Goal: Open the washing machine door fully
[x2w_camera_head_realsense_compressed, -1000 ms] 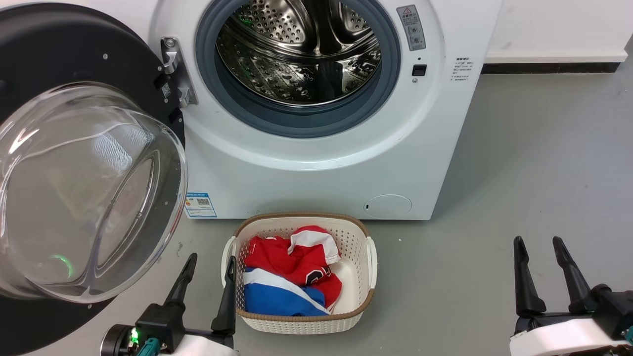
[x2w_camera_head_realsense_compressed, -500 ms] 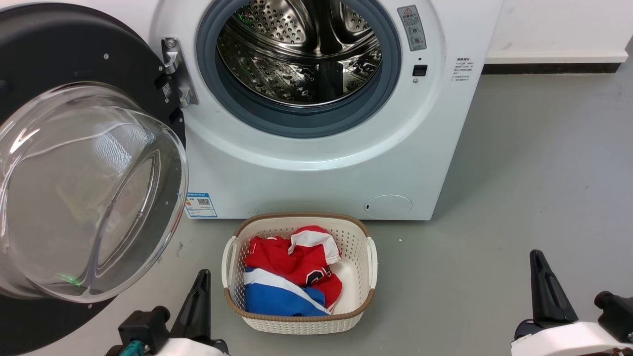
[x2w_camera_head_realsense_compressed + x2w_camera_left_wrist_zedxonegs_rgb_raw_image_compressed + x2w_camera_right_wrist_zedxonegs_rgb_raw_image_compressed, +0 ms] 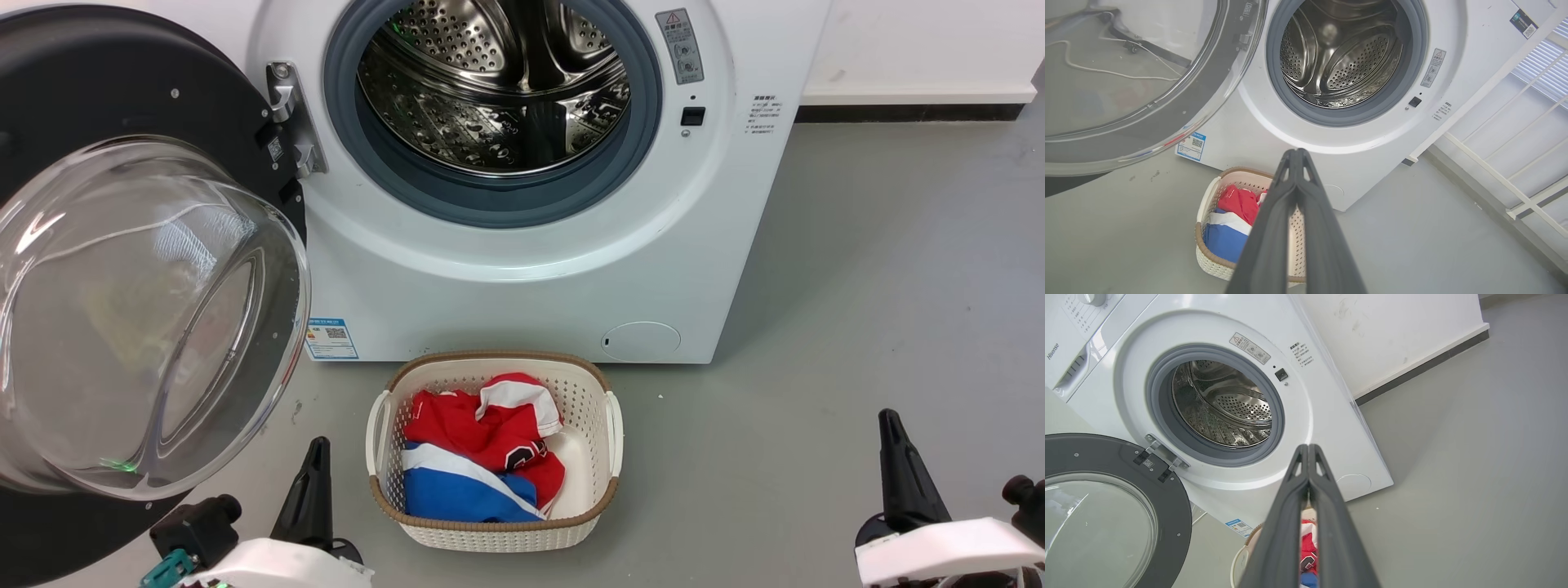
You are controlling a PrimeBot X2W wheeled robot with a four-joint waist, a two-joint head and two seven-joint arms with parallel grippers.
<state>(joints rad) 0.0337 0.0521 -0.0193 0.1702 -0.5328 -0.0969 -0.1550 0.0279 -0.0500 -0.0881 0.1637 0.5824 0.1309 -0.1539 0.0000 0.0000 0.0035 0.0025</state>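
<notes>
My left gripper point(image 3: 1297, 152): fingers pressed together, tips meeting, nothing between them and nothing touched. The head view puts this gripper point(image 3: 316, 447) low at the bottom edge, turned edge-on so I read a single dark finger. It is just beside the left handle of the laundry basket point(image 3: 498, 535), with no contact.

My right gripper point(image 3: 1307, 447): same story, jaws drawn in to a hairline slit, empty. In the head view it hangs over bare floor point(image 3: 857, 269), well to the right of the basket and apart from everything.

The basket stands on the floor just in front of the washing machine point(image 3: 531, 278), below the drum mouth point(image 3: 498, 98). Red, white and blue clothes point(image 3: 482, 441) are heaped inside.

The washing machine door point(image 3: 139, 318) is swung out on its metal hinge point(image 3: 287, 110) at the left side of the drum mouth. Its black ring and clear glass bowl face me, standing wide of the machine's front. The grey-ringed mouth is uncovered all round. Neither gripper touches the door; the left one lies nearest, just below its lower rim. The machine sits at the floor's far edge, against the white wall.
</notes>
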